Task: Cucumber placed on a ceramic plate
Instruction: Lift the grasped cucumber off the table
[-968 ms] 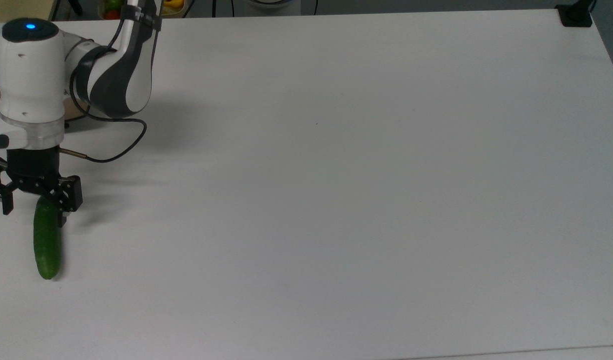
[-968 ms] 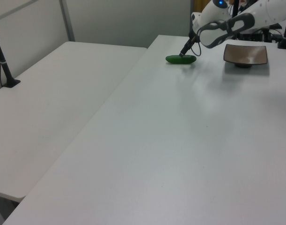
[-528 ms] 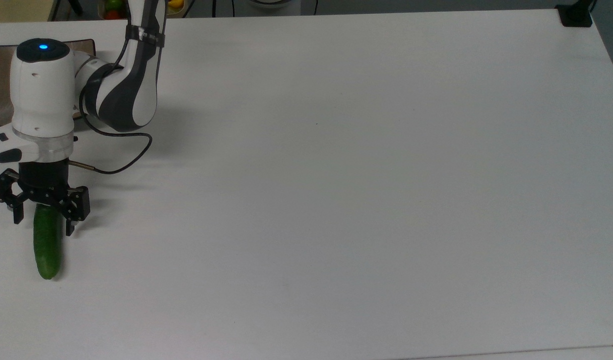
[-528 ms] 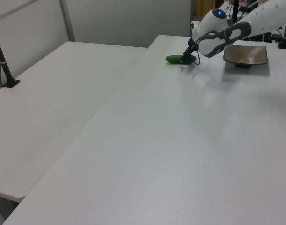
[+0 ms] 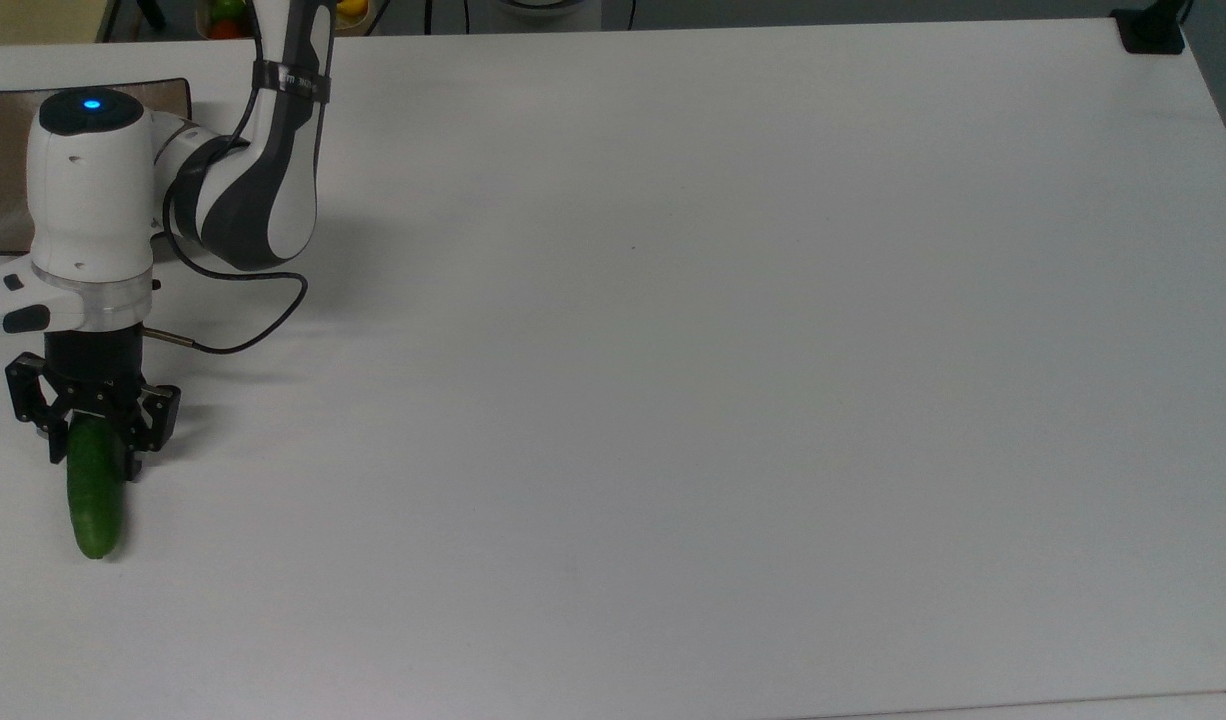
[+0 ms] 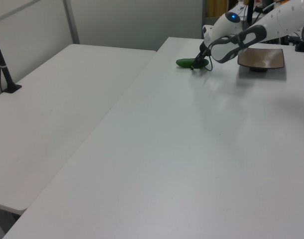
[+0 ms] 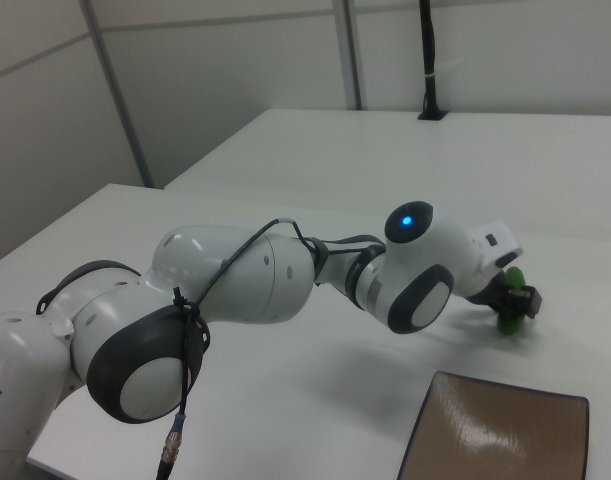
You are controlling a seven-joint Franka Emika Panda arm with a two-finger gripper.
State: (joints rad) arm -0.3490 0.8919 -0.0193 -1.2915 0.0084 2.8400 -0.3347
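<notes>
Green and glossy, the cucumber point(image 5: 95, 490) lies flat on the white desk point(image 5: 733, 380) near the top view's left edge, its long axis running up and down in the top view. The gripper point(image 5: 93, 440) stands over the cucumber's upper end, and its black jaws sit on either side of that end, still well open; they are closing but not yet gripping the cucumber, which rests on the desk. In the left view the cucumber point(image 6: 190, 62) shows as a dark green shape at the far side of the desk, with the gripper point(image 6: 197, 63) coming down onto the end nearer the plate. In the right view a small part of the cucumber point(image 7: 511, 296) peeks out past the gripper point(image 7: 515, 300).

The ceramic plate point(image 5: 3, 170), square and taupe-brown with a thin dark rim, sits on the desk at the top view's upper left, partly covered by the white arm point(image 5: 243, 170). Nothing lies in the part of it that shows. In the left view the ceramic plate point(image 6: 261, 58) stands apart from the cucumber, to the left view's right of it, and its shallow face holds nothing. The right view shows the ceramic plate point(image 7: 505, 435) at the lower right, likewise bare, with faint streaks of reflected light.

A thin black cable point(image 5: 243, 320) loops from the arm across the desk beside the wrist.
</notes>
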